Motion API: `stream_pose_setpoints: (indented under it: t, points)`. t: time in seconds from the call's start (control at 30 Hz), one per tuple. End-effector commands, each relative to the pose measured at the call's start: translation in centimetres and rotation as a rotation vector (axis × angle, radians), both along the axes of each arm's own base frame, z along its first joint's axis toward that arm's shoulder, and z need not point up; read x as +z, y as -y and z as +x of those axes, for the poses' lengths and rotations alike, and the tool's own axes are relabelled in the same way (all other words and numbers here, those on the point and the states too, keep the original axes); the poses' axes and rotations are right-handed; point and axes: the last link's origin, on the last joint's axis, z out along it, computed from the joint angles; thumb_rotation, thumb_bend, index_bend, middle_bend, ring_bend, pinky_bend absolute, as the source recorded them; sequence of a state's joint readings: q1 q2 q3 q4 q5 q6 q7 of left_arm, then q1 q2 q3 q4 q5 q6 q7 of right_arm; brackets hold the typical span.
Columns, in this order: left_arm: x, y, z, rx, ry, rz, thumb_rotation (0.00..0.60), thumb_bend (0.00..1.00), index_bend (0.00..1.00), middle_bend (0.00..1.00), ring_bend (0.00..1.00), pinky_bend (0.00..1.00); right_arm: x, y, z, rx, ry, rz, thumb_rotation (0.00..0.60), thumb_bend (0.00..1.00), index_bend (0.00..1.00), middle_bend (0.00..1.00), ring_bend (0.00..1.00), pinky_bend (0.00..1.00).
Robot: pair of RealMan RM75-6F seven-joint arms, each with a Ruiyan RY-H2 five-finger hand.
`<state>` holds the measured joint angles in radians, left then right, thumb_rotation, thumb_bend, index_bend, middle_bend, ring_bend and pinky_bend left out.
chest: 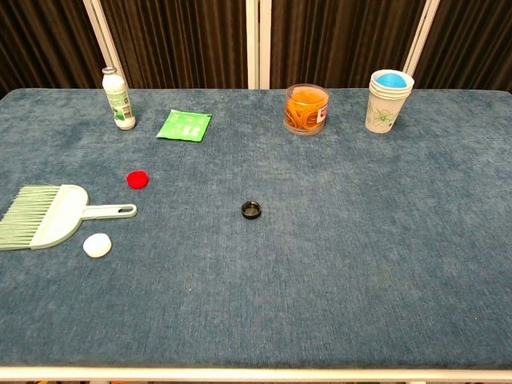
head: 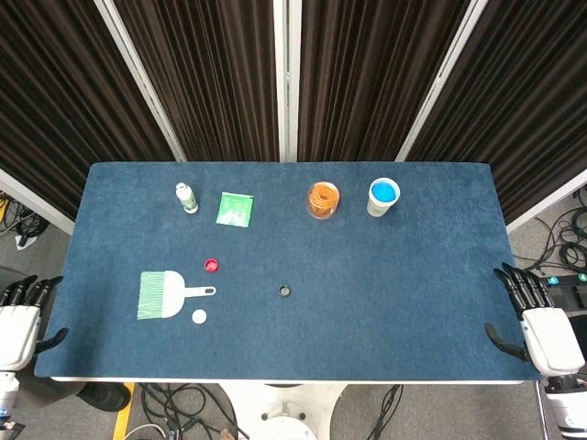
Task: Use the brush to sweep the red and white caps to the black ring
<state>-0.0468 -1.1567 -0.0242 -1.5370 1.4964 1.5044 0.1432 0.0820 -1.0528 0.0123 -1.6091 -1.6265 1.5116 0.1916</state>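
Note:
A pale green brush (head: 165, 294) (chest: 50, 216) lies flat on the left part of the blue table, bristles to the left, handle to the right. The red cap (head: 212, 266) (chest: 138, 178) sits just beyond the handle. The white cap (head: 199, 317) (chest: 97, 245) lies just in front of it. The small black ring (head: 285, 291) (chest: 252, 210) is near the table's middle. My left hand (head: 20, 325) hangs off the table's left edge and my right hand (head: 541, 325) off the right edge. Both hold nothing, fingers apart. The chest view shows neither hand.
Along the far side stand a small white bottle (head: 187, 198) (chest: 118, 98), a green packet (head: 235, 209) (chest: 185, 126), a clear jar of orange rubber bands (head: 323, 200) (chest: 306, 109) and a stack of paper cups with a blue top (head: 383, 196) (chest: 388, 101).

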Motion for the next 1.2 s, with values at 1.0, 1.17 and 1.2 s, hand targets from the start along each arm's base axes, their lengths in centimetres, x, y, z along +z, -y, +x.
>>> stream_pose_setpoints:
  t: [1.0, 1.17, 1.2]
  points:
    - [-5.9, -10.9, 6.6, -0.158, 0.115, -0.213, 0.6, 0.15, 0.36, 0.38, 0.21, 0.18, 2.0, 1.4, 1.0, 0.048, -0.034, -0.065, 0.6, 0.23, 0.0, 0.02, 0.0, 0.0]
    - [-9.2, -12.7, 7.9, -0.158, 0.088, -0.277, 0.6, 0.15, 0.37, 0.4, 0.22, 0.18, 2.2, 1.4, 0.9, 0.038, -0.038, -0.062, 0.6, 0.23, 0.0, 0.02, 0.0, 0.0]
    - [-9.8, -12.9, 7.9, -0.153, 0.079, -0.286, 0.6, 0.15, 0.38, 0.4, 0.22, 0.18, 2.2, 1.3, 0.8, 0.036, -0.038, -0.063, 0.6, 0.23, 0.0, 0.02, 0.0, 0.0]
